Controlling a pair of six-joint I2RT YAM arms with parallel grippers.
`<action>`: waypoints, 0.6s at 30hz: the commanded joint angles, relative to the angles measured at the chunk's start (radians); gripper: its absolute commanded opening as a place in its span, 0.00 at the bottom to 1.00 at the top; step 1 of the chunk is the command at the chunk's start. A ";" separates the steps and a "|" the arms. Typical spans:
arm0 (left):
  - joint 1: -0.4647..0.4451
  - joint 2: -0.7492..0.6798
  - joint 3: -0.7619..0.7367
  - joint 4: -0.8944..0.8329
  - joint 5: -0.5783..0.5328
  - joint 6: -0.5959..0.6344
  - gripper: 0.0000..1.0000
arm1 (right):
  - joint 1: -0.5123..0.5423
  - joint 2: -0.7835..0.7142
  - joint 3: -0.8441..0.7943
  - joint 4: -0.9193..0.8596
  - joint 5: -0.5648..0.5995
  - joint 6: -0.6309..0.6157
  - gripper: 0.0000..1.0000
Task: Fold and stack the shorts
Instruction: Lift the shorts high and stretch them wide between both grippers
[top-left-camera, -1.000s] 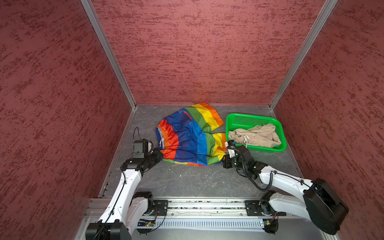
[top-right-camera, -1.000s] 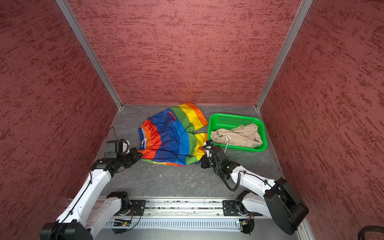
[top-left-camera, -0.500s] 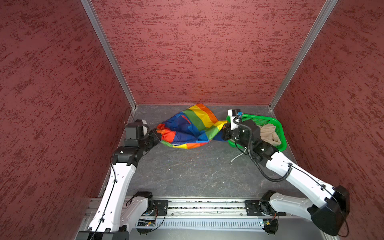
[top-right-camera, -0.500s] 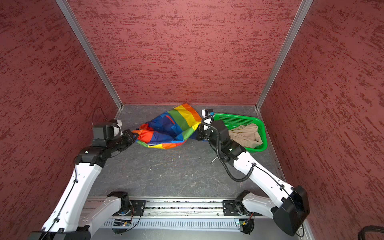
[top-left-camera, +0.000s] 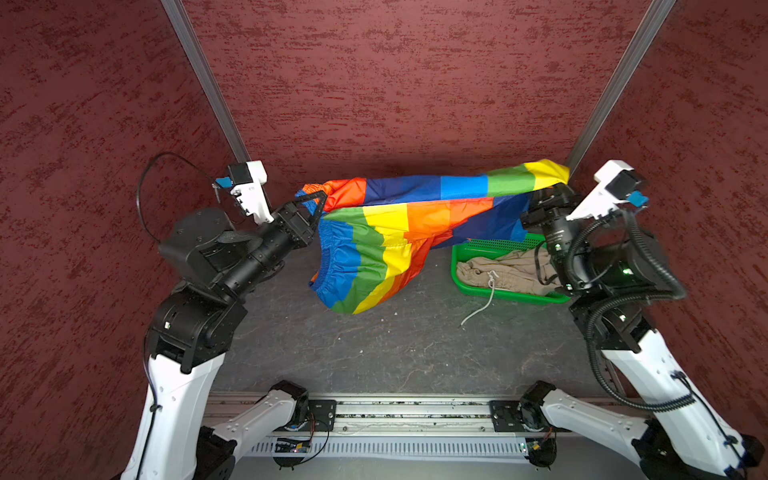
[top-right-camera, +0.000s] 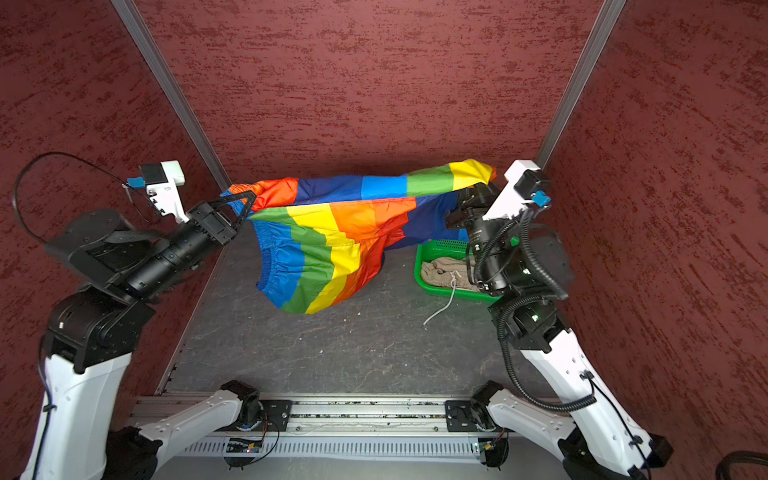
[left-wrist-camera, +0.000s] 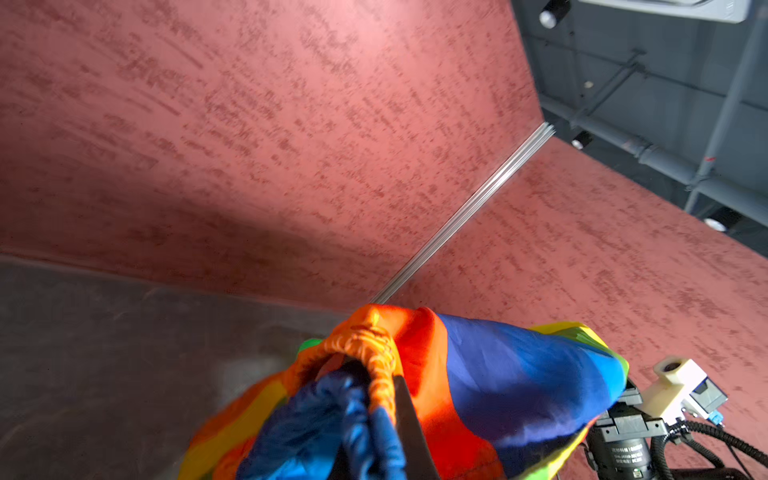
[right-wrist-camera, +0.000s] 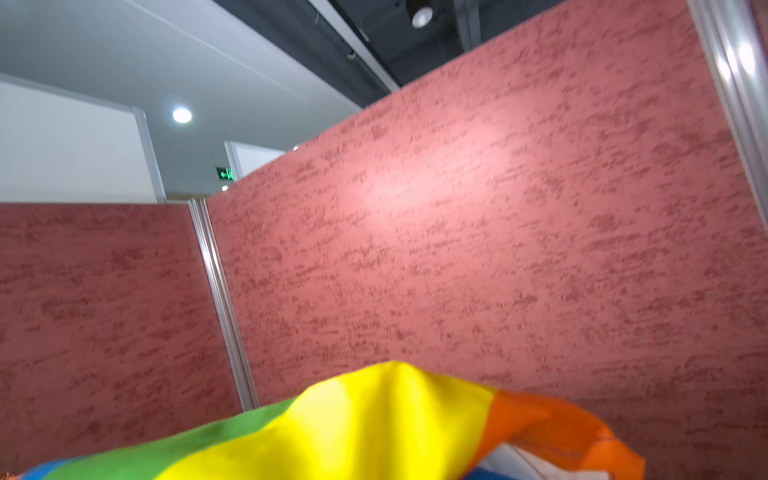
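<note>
Pinched at opposite ends by left gripper (top-left-camera: 318, 202) and right gripper (top-left-camera: 550, 195), thin rainbow-striped shorts (top-left-camera: 399, 224) hang stretched mid-air, likely to flatten before folding.

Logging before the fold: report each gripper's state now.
Left gripper: shut on rainbow shorts.
Right gripper: shut on the same shorts, fingertips hidden under cloth.

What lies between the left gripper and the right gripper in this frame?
The rainbow-striped shorts, stretched in the air from the left gripper to the right gripper, each shut on one end. Both top views show it.
</note>
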 joint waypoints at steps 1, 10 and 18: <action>-0.016 0.006 0.079 0.082 0.068 -0.041 0.00 | -0.005 -0.035 0.075 0.153 0.081 -0.067 0.00; -0.020 -0.010 0.134 0.046 0.030 -0.074 0.00 | -0.005 0.160 0.360 0.083 0.164 -0.174 0.00; -0.018 -0.092 -0.045 -0.009 -0.128 -0.094 0.00 | -0.012 0.406 0.366 -0.008 0.203 -0.129 0.00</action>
